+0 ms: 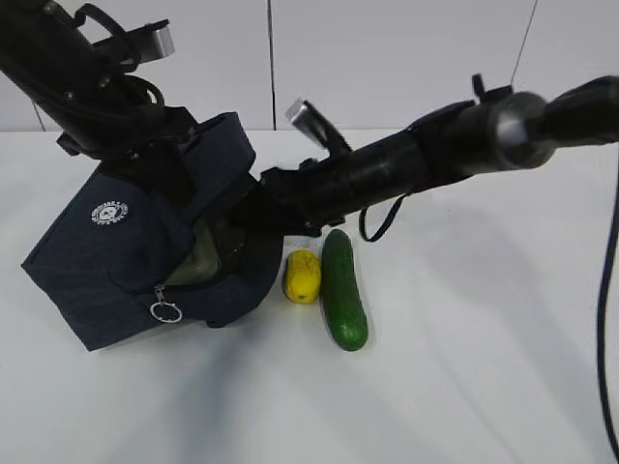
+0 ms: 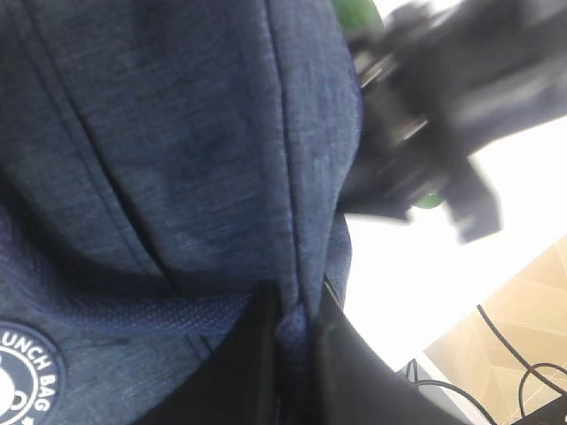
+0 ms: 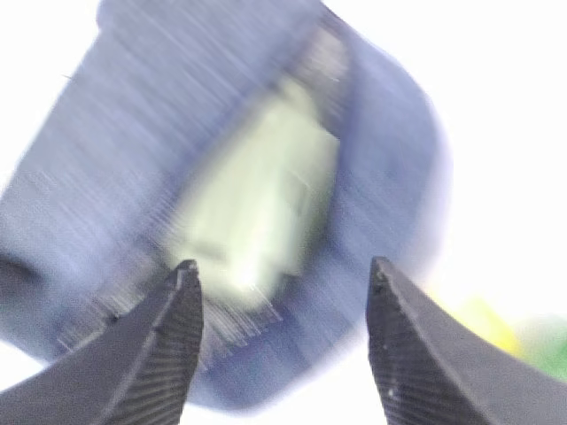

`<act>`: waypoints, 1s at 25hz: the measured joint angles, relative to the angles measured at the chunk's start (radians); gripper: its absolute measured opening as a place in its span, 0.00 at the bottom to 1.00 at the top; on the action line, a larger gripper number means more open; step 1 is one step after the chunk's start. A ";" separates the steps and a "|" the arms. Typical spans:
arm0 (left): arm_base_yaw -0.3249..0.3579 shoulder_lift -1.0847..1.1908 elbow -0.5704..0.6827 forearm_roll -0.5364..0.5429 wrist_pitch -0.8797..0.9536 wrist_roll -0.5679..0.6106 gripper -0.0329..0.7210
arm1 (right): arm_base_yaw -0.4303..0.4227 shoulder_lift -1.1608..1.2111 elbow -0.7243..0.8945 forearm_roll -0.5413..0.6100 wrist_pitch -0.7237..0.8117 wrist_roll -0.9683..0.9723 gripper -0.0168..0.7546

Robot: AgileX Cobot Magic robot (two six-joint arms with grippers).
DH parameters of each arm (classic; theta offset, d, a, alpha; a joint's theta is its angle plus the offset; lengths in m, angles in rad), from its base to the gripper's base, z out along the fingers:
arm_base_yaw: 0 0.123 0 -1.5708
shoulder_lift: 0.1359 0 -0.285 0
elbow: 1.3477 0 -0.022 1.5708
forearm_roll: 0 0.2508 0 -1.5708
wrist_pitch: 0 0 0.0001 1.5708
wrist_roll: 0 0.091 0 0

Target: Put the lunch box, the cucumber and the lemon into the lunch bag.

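The navy lunch bag (image 1: 106, 261) stands tilted on the left, its mouth facing right. My left gripper (image 2: 297, 299) is shut on a fold of the bag's fabric (image 2: 177, 133) near the top. Inside the mouth lies the pale green lunch box (image 3: 266, 204), a sliver of which also shows in the exterior view as the lunch box (image 1: 196, 263). My right gripper (image 3: 283, 270) is open just outside the mouth, with nothing between its fingers. The yellow lemon (image 1: 302, 275) and the dark green cucumber (image 1: 343, 290) lie side by side on the table, right of the bag.
The zipper's ring pull (image 1: 165, 310) hangs at the bag's lower front edge. The right arm (image 1: 435, 155) stretches across above the lemon and cucumber. The white table (image 1: 484, 367) runs on to the right and front.
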 joint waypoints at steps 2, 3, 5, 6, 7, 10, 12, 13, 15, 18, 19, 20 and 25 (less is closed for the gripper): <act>0.000 0.000 0.000 0.000 -0.001 0.000 0.07 | -0.037 -0.045 0.000 -0.035 0.021 0.048 0.61; 0.000 0.000 0.000 0.000 -0.001 0.000 0.07 | -0.054 -0.062 0.000 -0.049 0.025 0.066 0.61; 0.000 0.000 0.000 0.000 -0.001 0.000 0.07 | -0.078 -0.101 0.000 -0.096 0.029 0.112 0.60; 0.000 0.000 0.000 0.000 -0.001 0.000 0.07 | -0.083 -0.119 0.000 -0.138 0.029 0.143 0.60; 0.000 0.000 0.000 0.000 -0.001 0.000 0.07 | -0.087 -0.131 0.000 -0.183 0.029 0.174 0.60; 0.000 0.000 0.000 0.000 0.002 0.000 0.07 | -0.091 -0.158 0.000 -0.373 0.029 0.303 0.60; 0.000 0.000 0.000 0.000 0.002 0.000 0.07 | -0.091 -0.166 0.000 -0.503 0.036 0.395 0.60; 0.000 0.000 0.000 0.000 0.002 0.000 0.07 | -0.091 -0.171 0.000 -0.558 0.040 0.431 0.60; 0.000 0.000 0.000 0.000 0.004 0.000 0.07 | -0.091 -0.180 0.000 -0.643 0.045 0.514 0.60; 0.000 0.000 0.000 0.000 0.004 0.000 0.07 | -0.091 -0.184 0.000 -0.747 0.046 0.624 0.60; 0.000 0.000 0.000 0.000 0.004 0.000 0.07 | -0.091 -0.184 0.000 -0.777 0.046 0.658 0.60; 0.000 0.000 0.000 0.002 0.004 0.000 0.07 | -0.091 -0.180 0.000 -0.792 0.046 0.685 0.60; 0.000 0.000 0.000 0.002 0.013 0.000 0.07 | -0.082 -0.139 0.000 -0.806 0.013 0.747 0.60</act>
